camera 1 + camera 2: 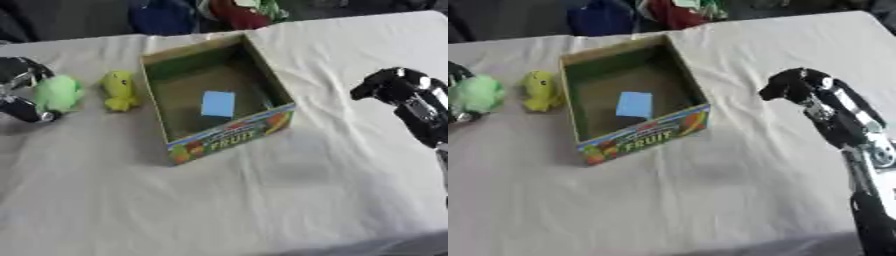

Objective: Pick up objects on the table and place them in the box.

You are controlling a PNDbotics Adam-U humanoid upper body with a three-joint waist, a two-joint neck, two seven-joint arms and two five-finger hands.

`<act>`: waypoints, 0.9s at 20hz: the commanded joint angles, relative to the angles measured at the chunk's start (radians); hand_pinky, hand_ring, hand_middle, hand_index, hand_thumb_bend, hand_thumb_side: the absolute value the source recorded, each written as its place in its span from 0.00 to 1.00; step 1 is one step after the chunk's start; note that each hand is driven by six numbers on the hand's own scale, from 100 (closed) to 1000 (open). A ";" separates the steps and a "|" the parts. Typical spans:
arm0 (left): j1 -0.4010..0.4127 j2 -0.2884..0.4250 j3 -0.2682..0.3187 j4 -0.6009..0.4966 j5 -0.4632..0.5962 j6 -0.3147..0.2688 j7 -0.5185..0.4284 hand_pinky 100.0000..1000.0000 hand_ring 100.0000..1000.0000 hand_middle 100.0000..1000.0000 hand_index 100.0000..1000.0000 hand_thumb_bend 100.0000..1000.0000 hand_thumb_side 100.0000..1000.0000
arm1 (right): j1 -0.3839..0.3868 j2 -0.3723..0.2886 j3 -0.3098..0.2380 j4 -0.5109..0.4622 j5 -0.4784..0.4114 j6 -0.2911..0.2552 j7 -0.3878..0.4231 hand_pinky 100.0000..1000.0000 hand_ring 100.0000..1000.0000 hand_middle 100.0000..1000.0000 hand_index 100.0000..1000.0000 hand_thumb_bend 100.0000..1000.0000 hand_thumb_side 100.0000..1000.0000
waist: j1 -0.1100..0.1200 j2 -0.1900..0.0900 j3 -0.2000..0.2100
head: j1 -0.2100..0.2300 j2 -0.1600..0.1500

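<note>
At far left, my left hand (24, 95) sits against the light green soft toy (59, 93), black and silver fingers curled round its left side as far as I can see. Looks like a grasp in place, toy not yet lifted off the table (262, 200). Part of that hand is cut off by the frame edge, more so in the right eye view, so thumb position is unclear.

Right hand (791, 84) hangs over the cloth right of the box (229, 136), well apart from it. Fingers look curled under with nothing in them, probably; view is soft there.

Progress:
- Blue block already lies on the box floor, so one item done.
- Green toy in hand, still on the table left of the box.
- Yellow soft toy (120, 90) untouched, between the green toy and the box's left wall, just beside the wall.
- So two items left, as far as I can see.

Hard to make out:
- Near box wall hides the front strip of the floor; something small could sit there.
- Dark blue and red shapes past the far table edge, can't identify, not on the table.
- Right forearm runs off the bottom right corner.
</note>
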 commanded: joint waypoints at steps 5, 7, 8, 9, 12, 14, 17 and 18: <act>-0.015 0.031 0.008 -0.069 0.028 -0.013 0.042 0.56 0.48 0.45 0.71 0.21 0.01 | -0.012 -0.022 -0.011 -0.004 0.005 -0.002 0.000 0.70 0.68 0.58 0.72 0.00 0.62 | -0.005 -0.016 0.005 | -0.006 -0.002; -0.021 0.039 0.004 -0.111 0.053 -0.018 0.040 0.56 0.48 0.45 0.71 0.20 0.01 | -0.012 -0.024 -0.012 -0.004 0.005 -0.003 0.000 0.70 0.68 0.58 0.72 0.00 0.61 | -0.005 -0.017 0.008 | -0.007 -0.002; -0.026 0.043 0.001 -0.136 0.066 -0.021 0.039 0.56 0.48 0.45 0.71 0.19 0.00 | -0.012 -0.024 -0.012 -0.004 0.004 -0.003 0.000 0.71 0.68 0.58 0.72 0.00 0.61 | -0.005 -0.018 0.009 | -0.008 -0.002; -0.030 0.047 -0.002 -0.161 0.081 -0.023 0.038 0.56 0.48 0.45 0.71 0.19 0.01 | -0.012 -0.025 -0.012 -0.004 0.004 -0.003 0.000 0.71 0.68 0.58 0.72 0.00 0.61 | -0.005 -0.019 0.010 | -0.008 -0.003; -0.050 0.045 -0.018 -0.245 0.130 -0.031 0.033 0.56 0.48 0.45 0.71 0.18 0.00 | -0.011 -0.025 -0.011 -0.003 0.004 -0.003 0.001 0.71 0.68 0.58 0.72 0.00 0.61 | -0.005 -0.021 0.012 | -0.009 -0.003; -0.067 0.033 -0.034 -0.290 0.153 -0.035 0.026 0.56 0.48 0.45 0.71 0.18 0.01 | -0.011 -0.024 -0.009 -0.003 0.003 -0.002 0.003 0.71 0.68 0.58 0.72 0.00 0.61 | -0.005 -0.023 0.012 | -0.008 -0.002; -0.102 -0.005 -0.064 -0.331 0.170 -0.048 0.010 0.56 0.48 0.45 0.71 0.18 0.01 | -0.010 -0.022 -0.005 -0.003 0.001 -0.002 0.008 0.71 0.68 0.58 0.72 0.00 0.61 | -0.007 -0.026 0.009 | -0.006 -0.001; -0.115 -0.020 -0.074 -0.336 0.171 -0.054 0.004 0.57 0.48 0.45 0.71 0.18 0.01 | -0.010 -0.022 -0.004 -0.003 0.000 -0.002 0.009 0.71 0.68 0.58 0.72 0.00 0.61 | -0.008 -0.026 0.006 | -0.004 0.000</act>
